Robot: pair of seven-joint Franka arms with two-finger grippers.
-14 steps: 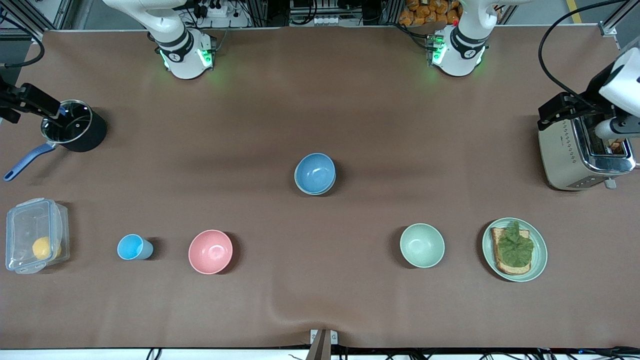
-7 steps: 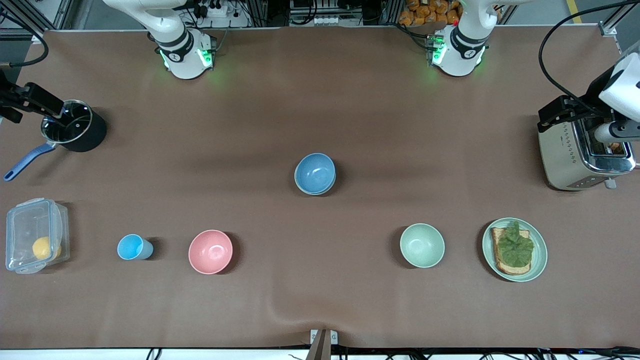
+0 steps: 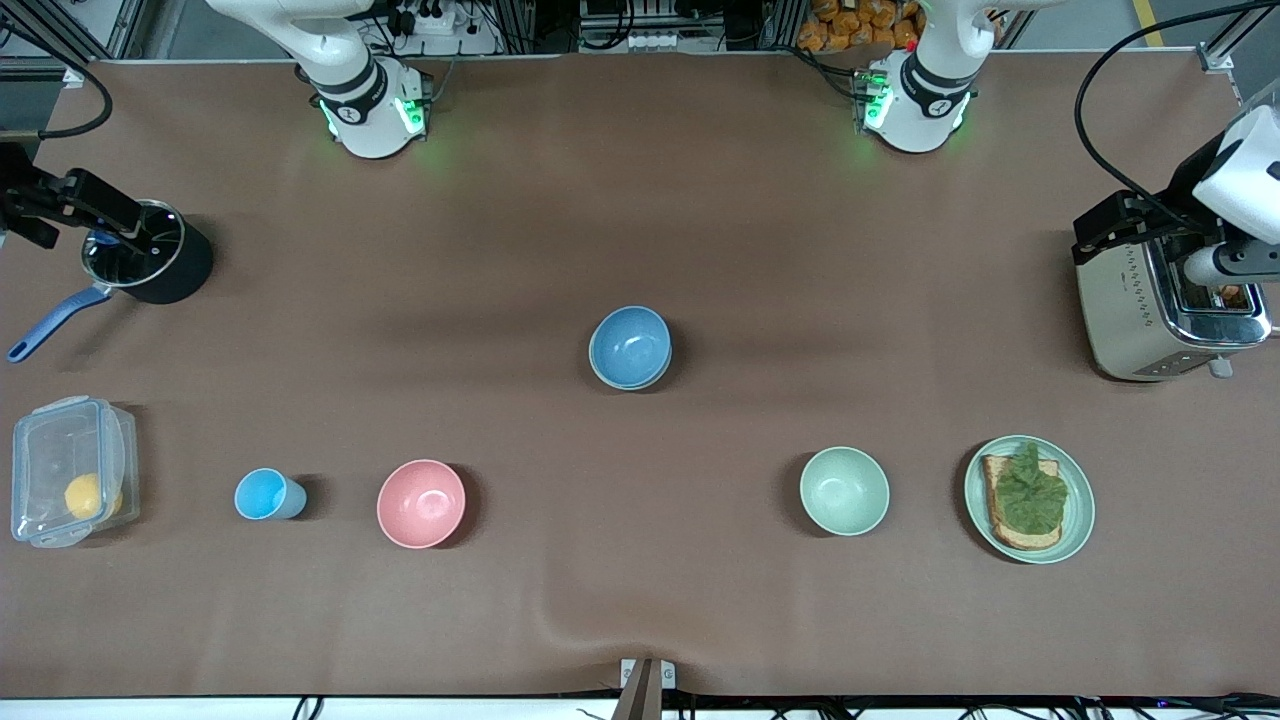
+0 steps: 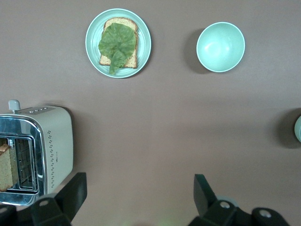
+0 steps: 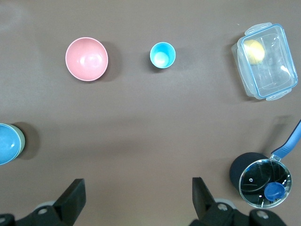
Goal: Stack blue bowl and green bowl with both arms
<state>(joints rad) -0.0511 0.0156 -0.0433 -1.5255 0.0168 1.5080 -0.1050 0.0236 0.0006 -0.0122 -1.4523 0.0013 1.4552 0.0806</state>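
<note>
Both arms have stayed up high; bowls unmoved. Blue bowl [image 3: 630, 346] at desk [image 3: 640, 220] centre, nested in green bowl [image 3: 600, 374], only rim showing. Right gripper [image 5: 136, 200] over black pot [image 3: 150, 262], left gripper [image 4: 138, 195] over toaster [image 3: 1165, 305]; fingers wide, empty.

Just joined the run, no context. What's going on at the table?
The blue bowl already sits nested in the green bowl at mid-table, so the stack looks done. Neither arm holds anything. The left claw is open, up over the toaster at its end of the table. The right claw is open, up over the pot at the other end. The mint bowl, pink bowl and cup stand untouched, nearer the camera.
</note>
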